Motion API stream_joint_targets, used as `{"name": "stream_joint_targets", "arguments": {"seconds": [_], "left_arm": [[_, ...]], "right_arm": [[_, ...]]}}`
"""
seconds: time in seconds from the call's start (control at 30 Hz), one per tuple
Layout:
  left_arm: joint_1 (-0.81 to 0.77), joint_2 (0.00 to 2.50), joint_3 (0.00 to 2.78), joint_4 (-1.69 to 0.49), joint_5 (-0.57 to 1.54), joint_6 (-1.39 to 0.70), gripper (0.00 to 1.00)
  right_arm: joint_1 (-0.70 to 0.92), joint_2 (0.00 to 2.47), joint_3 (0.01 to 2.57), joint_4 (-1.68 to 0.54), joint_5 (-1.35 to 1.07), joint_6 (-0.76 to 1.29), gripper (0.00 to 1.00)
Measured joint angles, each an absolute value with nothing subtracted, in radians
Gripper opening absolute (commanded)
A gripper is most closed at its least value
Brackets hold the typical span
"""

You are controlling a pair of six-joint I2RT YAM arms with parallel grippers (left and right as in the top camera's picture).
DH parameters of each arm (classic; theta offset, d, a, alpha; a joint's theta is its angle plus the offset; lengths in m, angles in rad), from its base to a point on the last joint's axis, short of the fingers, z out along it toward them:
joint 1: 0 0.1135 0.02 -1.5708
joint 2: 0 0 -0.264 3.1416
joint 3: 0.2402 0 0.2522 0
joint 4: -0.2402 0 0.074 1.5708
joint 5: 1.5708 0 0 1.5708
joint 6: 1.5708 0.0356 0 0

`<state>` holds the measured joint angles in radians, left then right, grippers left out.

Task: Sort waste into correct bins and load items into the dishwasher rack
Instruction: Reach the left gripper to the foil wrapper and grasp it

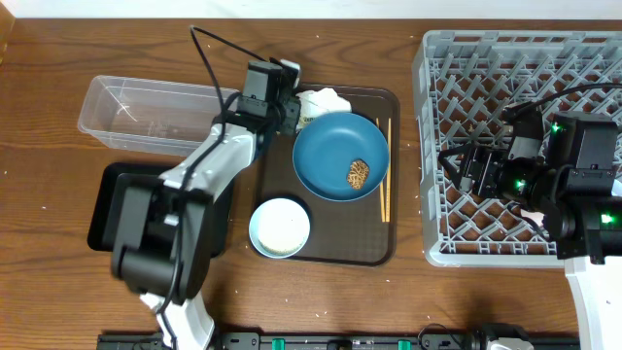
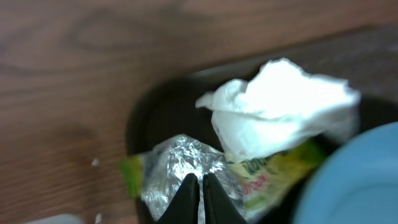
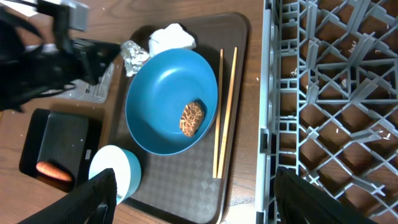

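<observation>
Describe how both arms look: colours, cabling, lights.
Left arm: white-silver link shells between bulky black joint housings, a thin black cable arcing over its wrist, boxy black wrist module. Left gripper: plain black fingers tapering to narrow tips. Right arm: mostly black, several green LEDs lit, black cables looped at the wrist, white shell near its base. Right gripper: black fingers. No readable markings.

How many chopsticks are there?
2. Both chopsticks lie side by side on the brown tray, right of the blue plate: one beside the plate's rim, the other nearer the grey rack. None look hidden.
</observation>
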<state>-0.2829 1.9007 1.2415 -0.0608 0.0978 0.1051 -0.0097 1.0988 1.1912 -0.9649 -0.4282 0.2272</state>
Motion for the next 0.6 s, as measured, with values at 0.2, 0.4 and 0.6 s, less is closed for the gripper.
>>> {"name": "stream_joint_targets", "arguments": {"seconds": [0.2, 0.4, 0.6], "left_arm": [[-0.283, 1.769, 1.242, -0.102, 0.073, 0.105, 0.06], [-0.283, 1.765, 1.242, -0.1, 0.05, 0.109, 0.62], [-0.283, 1.866, 1.243, -0.014, 0.045, 0.141, 0.74]], "right_arm": [[-0.01, 1.099, 1.191, -0.97, -0.428, 0.227, 0.73], [-0.01, 1.099, 1.191, -0.977, -0.427, 0.227, 0.73], [-0.01, 1.099, 1.191, -0.984, -0.426, 0.227, 0.73]]}}
